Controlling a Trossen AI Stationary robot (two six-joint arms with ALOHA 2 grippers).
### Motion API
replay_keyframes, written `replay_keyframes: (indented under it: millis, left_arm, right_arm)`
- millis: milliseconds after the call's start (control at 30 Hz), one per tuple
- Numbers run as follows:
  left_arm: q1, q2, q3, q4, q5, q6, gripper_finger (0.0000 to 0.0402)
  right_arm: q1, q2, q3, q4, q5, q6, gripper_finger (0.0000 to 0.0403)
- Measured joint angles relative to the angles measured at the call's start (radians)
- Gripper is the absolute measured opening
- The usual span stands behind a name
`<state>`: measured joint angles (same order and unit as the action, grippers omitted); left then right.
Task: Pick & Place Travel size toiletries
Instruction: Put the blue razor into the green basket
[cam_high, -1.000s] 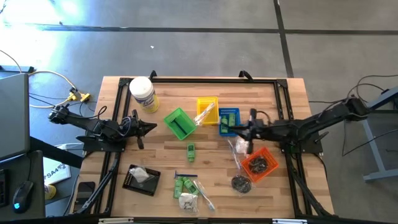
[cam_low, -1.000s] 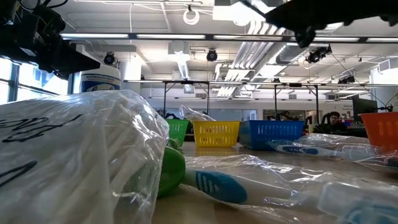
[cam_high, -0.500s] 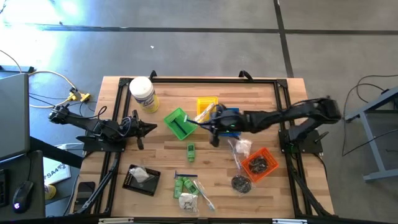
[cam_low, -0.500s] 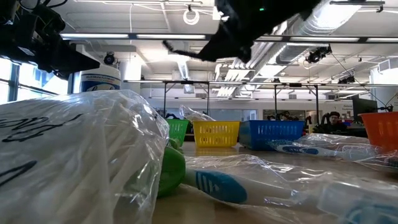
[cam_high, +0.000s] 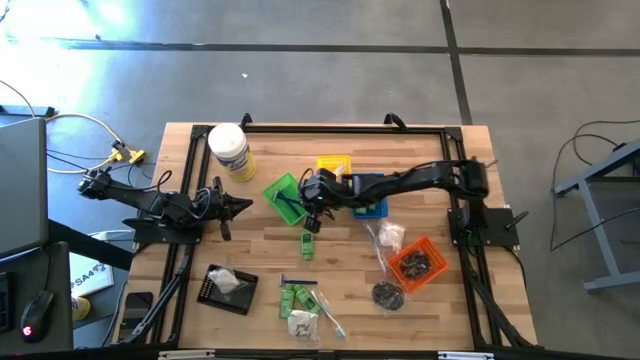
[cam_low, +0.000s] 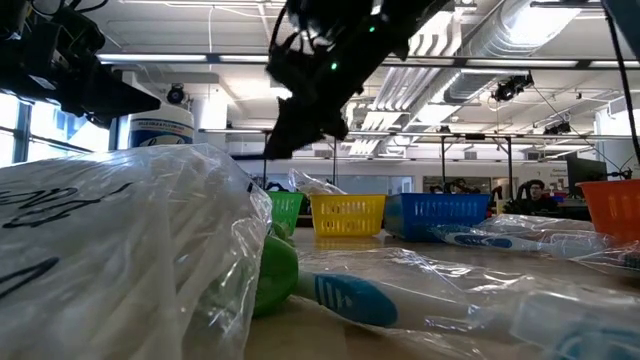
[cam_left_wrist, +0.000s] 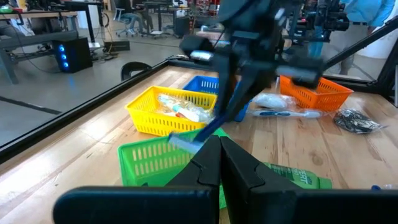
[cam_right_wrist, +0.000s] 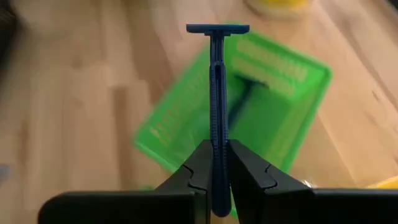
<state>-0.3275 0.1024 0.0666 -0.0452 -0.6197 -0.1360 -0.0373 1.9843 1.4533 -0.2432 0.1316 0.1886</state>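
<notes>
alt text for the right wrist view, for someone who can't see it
The right gripper is shut on a blue razor, head pointing away, held above a green basket on the wooden table.

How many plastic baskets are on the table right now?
5: a green basket left of center under the right gripper, a yellow basket behind it, a blue basket partly hidden by the right arm, an orange basket at the right, and a black basket at the front left.
</notes>
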Motion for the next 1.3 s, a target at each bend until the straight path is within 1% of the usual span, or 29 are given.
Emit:
replay_keyframes:
  millis: [167, 300, 533, 667, 867, 1000, 1233, 1300]
  left_arm:
    - [0.000, 0.000, 0.000, 0.000, 0.000, 0.000, 0.0000]
    - [0.000, 0.000, 0.000, 0.000, 0.000, 0.000, 0.0000]
    - [0.000, 0.000, 0.000, 0.000, -0.001, 0.000, 0.0000]
    - [0.000, 0.000, 0.000, 0.001, -0.001, 0.000, 0.0000]
    - [0.000, 0.000, 0.000, 0.002, -0.001, 0.008, 0.0000]
    - [0.000, 0.000, -0.001, 0.008, -0.001, 0.008, 0.0000]
    - [0.000, 0.000, -0.002, 0.016, -0.002, 0.008, 0.0000]
    - [0.000, 0.000, -0.002, 0.017, -0.001, 0.008, 0.0000]
  right_arm:
    - [-0.035, 0.086, 0.092, -0.071, 0.010, 0.029, 0.0029]
    - [-0.060, 0.117, 0.125, -0.085, -0.003, 0.045, 0.0029]
    - [-0.078, 0.118, 0.127, -0.101, -0.005, 0.051, 0.0029]
    - [-0.068, 0.118, 0.127, -0.109, -0.043, 0.055, 0.0029]
    - [-0.050, 0.118, 0.127, -0.110, -0.056, 0.055, 0.0029]
    - [-0.043, 0.132, 0.127, -0.084, -0.036, 0.055, 0.0031]
    - [-0.050, 0.161, 0.125, -0.088, -0.032, 0.054, 0.0032]
    - [-0.049, 0.165, 0.126, -0.060, -0.031, 0.044, 0.0033]
